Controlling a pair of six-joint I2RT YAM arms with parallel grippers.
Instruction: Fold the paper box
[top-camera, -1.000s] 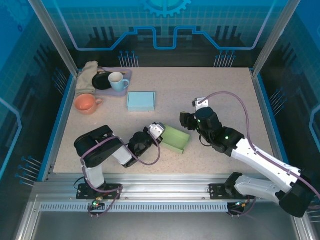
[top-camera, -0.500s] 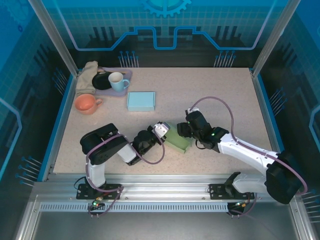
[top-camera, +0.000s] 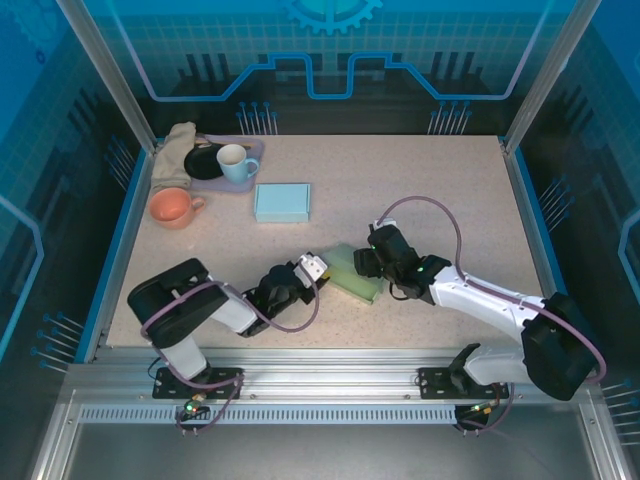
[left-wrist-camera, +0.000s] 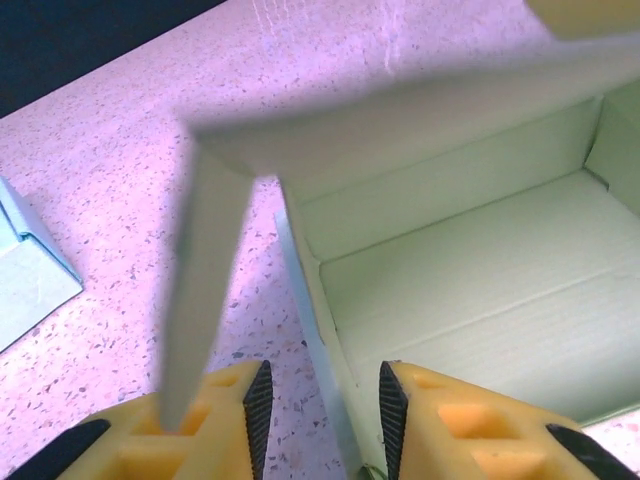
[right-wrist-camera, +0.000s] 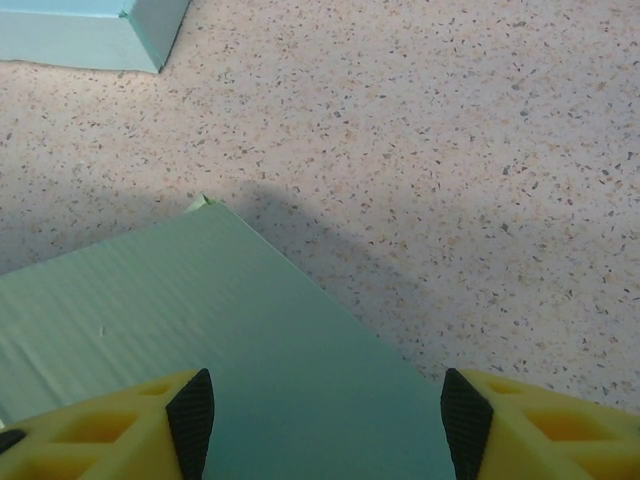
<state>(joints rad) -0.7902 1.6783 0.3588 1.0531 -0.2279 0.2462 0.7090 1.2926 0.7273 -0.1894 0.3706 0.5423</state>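
1. The green box (top-camera: 350, 276) sat mid-way across the counter (top-camera: 450, 190).
2. Left gripper (left-wrist-camera: 322, 392), at its 9 o'clock: jaws narrowly parted astride a wall (left-wrist-camera: 312, 320) (no grip).
3. Right gripper (right-wrist-camera: 325, 410), 3 o'clock: jaws wide, empty.
4. Unheld, the flap (left-wrist-camera: 400, 110) could have sprung back.

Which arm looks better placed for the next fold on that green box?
Probably the right. The right claw is open directly over the green box, ready to press its top down. The left claw is low at the open side, fingers straddling a wall.
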